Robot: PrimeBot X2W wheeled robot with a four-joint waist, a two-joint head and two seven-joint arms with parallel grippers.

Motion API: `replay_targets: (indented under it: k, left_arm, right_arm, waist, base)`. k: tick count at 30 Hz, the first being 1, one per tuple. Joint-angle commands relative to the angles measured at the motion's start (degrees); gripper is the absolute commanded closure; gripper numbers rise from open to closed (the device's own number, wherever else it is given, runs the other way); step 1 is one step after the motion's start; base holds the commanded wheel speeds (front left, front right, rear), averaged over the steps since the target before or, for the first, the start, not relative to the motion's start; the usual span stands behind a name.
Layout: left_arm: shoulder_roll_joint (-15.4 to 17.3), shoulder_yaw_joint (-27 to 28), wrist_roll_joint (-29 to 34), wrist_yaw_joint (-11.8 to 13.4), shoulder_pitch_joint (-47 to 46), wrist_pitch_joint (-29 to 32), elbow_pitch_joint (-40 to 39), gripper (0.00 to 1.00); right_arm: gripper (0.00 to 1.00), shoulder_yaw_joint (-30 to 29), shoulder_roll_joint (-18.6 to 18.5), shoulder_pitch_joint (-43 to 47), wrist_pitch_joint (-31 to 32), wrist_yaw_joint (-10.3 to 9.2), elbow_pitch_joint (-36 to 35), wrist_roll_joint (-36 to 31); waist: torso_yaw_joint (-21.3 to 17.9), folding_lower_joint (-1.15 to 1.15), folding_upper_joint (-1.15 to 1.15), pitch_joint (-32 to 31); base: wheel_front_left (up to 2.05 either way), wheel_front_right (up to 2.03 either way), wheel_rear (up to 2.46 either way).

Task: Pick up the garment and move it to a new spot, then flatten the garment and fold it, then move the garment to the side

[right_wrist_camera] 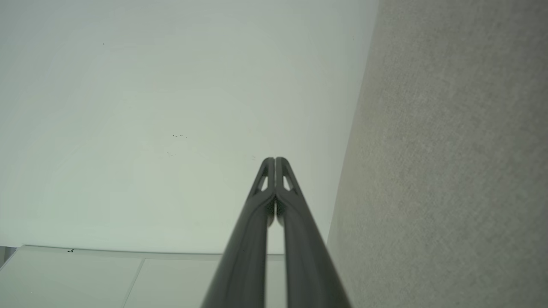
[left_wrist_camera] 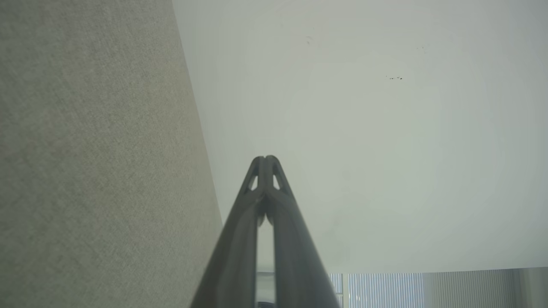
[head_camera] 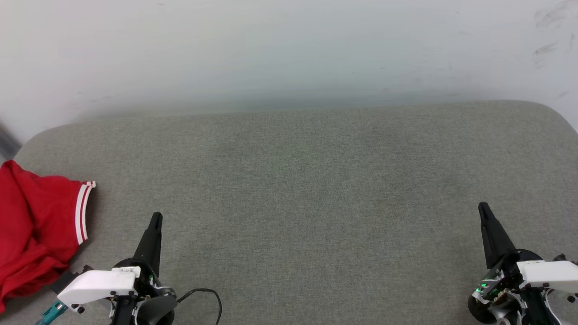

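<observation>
The garment (head_camera: 36, 225) lies crumpled at the left edge of the grey padded surface (head_camera: 298, 180), red with a white-and-red striped cuff; part of it runs out of the head view. My left gripper (head_camera: 156, 217) hovers just right of it, not touching, its fingers pressed together with nothing between them. In the left wrist view the left gripper (left_wrist_camera: 265, 159) is shut, tips meeting. My right gripper (head_camera: 483, 207) stands at the lower right, far from the garment, also shut and empty. The right wrist view shows the right gripper (right_wrist_camera: 274, 160) with its fingertips touching.
A pale wall (head_camera: 289, 49) rises behind the surface's far edge. A black cable (head_camera: 207, 293) loops beside the left wrist. The surface's rounded corners show at the far left and far right.
</observation>
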Motion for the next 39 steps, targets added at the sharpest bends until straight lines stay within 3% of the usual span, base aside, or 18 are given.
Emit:
replay_targets:
  k: [1,39]
  left_arm:
    - [-0.08,0.05,0.01,-0.14,-0.33,0.10,0.01,1.00]
    - [-0.08,0.02,0.01,-0.14,-0.33,0.09,0.01,1.00]
  right_arm:
    - [1.00,0.03,0.14,-0.64,-0.03,-0.02,0.03,-0.25]
    - [1.00,0.03,0.14,-0.64,-0.04,-0.01,0.03,-0.25]
  waist:
    - [0.00,0.00,0.00,0.00]
    - [0.00,0.00,0.00,0.00]
  base:
    - [0.00,0.00,0.00]
    - [0.00,0.00,0.00]
